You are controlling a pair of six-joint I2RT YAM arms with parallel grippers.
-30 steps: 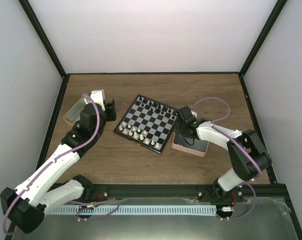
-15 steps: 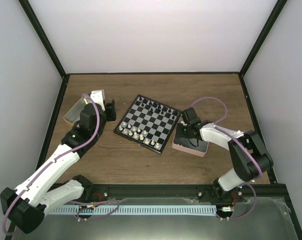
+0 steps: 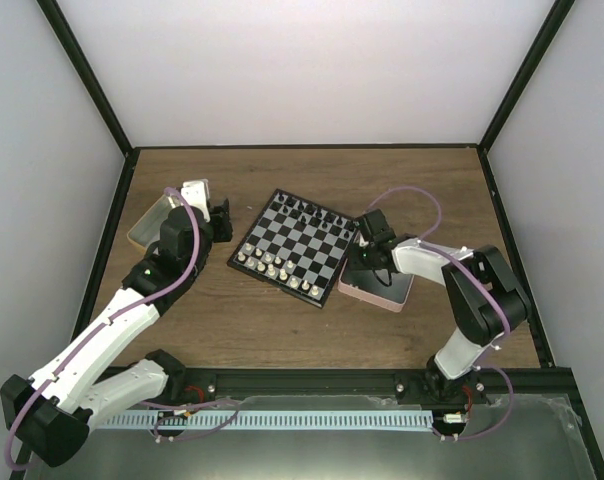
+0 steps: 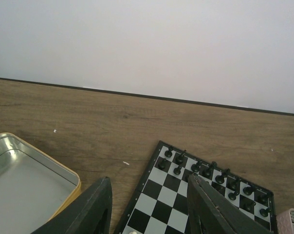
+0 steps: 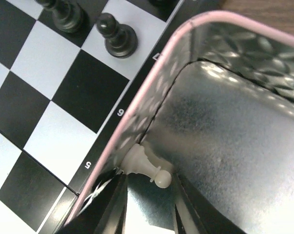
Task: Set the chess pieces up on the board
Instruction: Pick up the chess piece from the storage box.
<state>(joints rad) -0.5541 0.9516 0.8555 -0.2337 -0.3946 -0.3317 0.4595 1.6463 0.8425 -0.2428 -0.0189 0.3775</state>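
The board [image 3: 297,247] lies mid-table, with black chess pieces [image 3: 312,212] along its far edge and white ones [image 3: 272,268] along its near edge. My right gripper [image 3: 367,255] reaches down into the pink tray [image 3: 382,292] beside the board. In the right wrist view one cream-white pawn [image 5: 147,165] lies on its side against the tray's wall [image 5: 152,83]. My right gripper [image 5: 149,195] is open, and the pawn's head lies between the fingertips, unpinched. My left gripper [image 4: 149,195] hovers open and empty left of the board, between it and the tin.
A yellow-sided metal tin [image 3: 157,222] sits left of the board, under the left arm; its rim [image 4: 40,158] shows in the left wrist view. The tray touches the board's right edge [image 5: 108,126], where a black pawn [image 5: 117,36] stands close by. Walls enclose the table.
My right gripper has shifted down into the tray toward its board-side wall. The tray has slid slightly toward the board. The left arm has not moved.
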